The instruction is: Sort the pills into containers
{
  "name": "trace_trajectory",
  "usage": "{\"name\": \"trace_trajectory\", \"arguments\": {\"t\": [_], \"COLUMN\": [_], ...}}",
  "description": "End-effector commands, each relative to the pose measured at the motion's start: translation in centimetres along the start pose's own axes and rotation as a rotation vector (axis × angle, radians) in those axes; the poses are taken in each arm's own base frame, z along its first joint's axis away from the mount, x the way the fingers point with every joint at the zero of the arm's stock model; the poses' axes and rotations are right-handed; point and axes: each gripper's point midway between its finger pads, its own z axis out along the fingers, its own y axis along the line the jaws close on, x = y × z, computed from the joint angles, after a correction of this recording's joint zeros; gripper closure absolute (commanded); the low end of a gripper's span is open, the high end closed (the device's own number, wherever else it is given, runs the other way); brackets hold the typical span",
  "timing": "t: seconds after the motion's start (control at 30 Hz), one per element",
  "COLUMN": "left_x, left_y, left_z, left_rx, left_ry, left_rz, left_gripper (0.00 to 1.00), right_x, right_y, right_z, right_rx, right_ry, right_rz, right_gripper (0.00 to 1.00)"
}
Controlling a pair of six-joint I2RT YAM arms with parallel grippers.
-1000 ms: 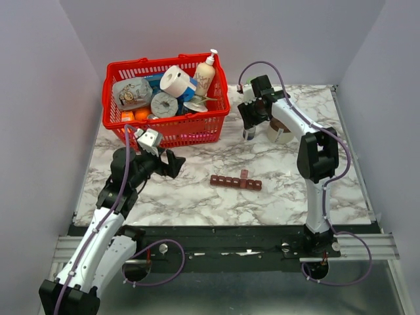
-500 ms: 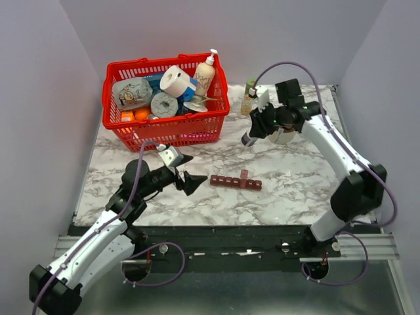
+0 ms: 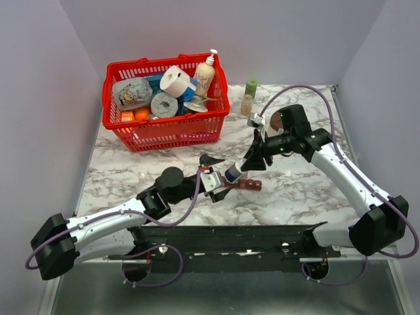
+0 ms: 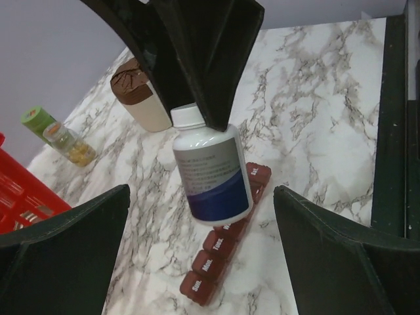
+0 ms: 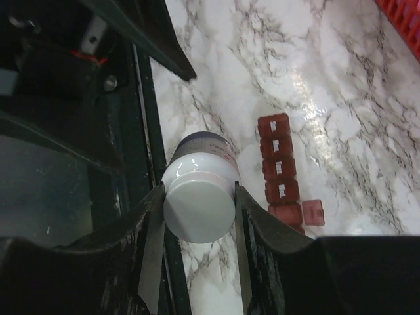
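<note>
R gripper (image 5: 199, 220) clenched on the bottle (image 4: 211, 164), pads either side of the white cap, cap end toward the R wrist and the body sticking out past the fingertips, tilted. It's gripped high so the body's free for the other arm, I'd say. L gripper (image 3: 220, 176) spread wide, jaws flanking the bottle's lower half w/o touching. Looks like setup for a handover, or a hold while the cap comes off. Strip (image 4: 226, 256) lies flat on the table (image 3: 295, 190) right behind and below the bottle in the L wrist view, day labels up; can't tell if the bottle's base touches it. Most lids down, one open lid (image 5: 313, 213) flipped out to the side, so that cell's ready to fill. No pills visible, cap's on, so sorting not begun, prob. Tub (image 4: 141, 95) and green-cap bottle (image 4: 56, 134) stand further back, well apart from the action; basket (image 3: 170, 131) at back left, not involved. Next: L jaws need a square grip on the body, else the bottle could twist out and knock the strip.
</note>
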Motion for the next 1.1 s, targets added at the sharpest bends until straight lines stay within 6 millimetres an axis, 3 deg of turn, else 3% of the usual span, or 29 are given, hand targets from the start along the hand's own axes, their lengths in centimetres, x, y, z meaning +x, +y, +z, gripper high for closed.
{"name": "trace_trajectory", "arguments": {"t": [0.0,0.33,0.5,0.77,0.87,0.9,1.0,1.07], "left_x": [-2.4,0.3,0.6,1.3,1.4,1.3,1.6,1.4], "left_y": [1.2,2.2,2.1,1.6,1.0,0.7,-0.7,-1.6], "left_z": [1.8,3.4,3.9,4.0,4.2,4.3,4.4,4.0], "left_rx": [-0.094,-0.215,-0.214,-0.197,-0.159,-0.142,-0.064,-0.015], "left_ry": [-0.067,0.048,0.065,0.084,0.092,0.091,0.106,0.097], "left_rz": [0.076,0.001,-0.013,-0.026,-0.028,-0.028,-0.054,-0.077], "left_gripper": [0.01,0.03,0.16,0.27,0.44,0.62,0.95,1.0], "right_x": [-2.9,-2.9,-3.0,-2.9,-2.8,-2.9,-2.8,-2.5], "right_y": [2.6,3.0,2.9,2.8,2.9,3.0,3.5,4.3], "right_z": [-0.4,0.1,0.2,0.4,0.5,0.5,0.5,0.4], "right_rx": [-0.121,-0.137,-0.132,-0.138,-0.147,-0.153,-0.181,-0.228], "right_ry": [-0.122,-0.137,-0.141,-0.142,-0.141,-0.142,-0.146,-0.141], "right_rz": [-0.033,-0.029,-0.017,0.004,0.01,0.008,-0.015,-0.104], "right_gripper": [0.79,0.8,0.81,0.83,0.83,0.83,0.83,0.83]}}
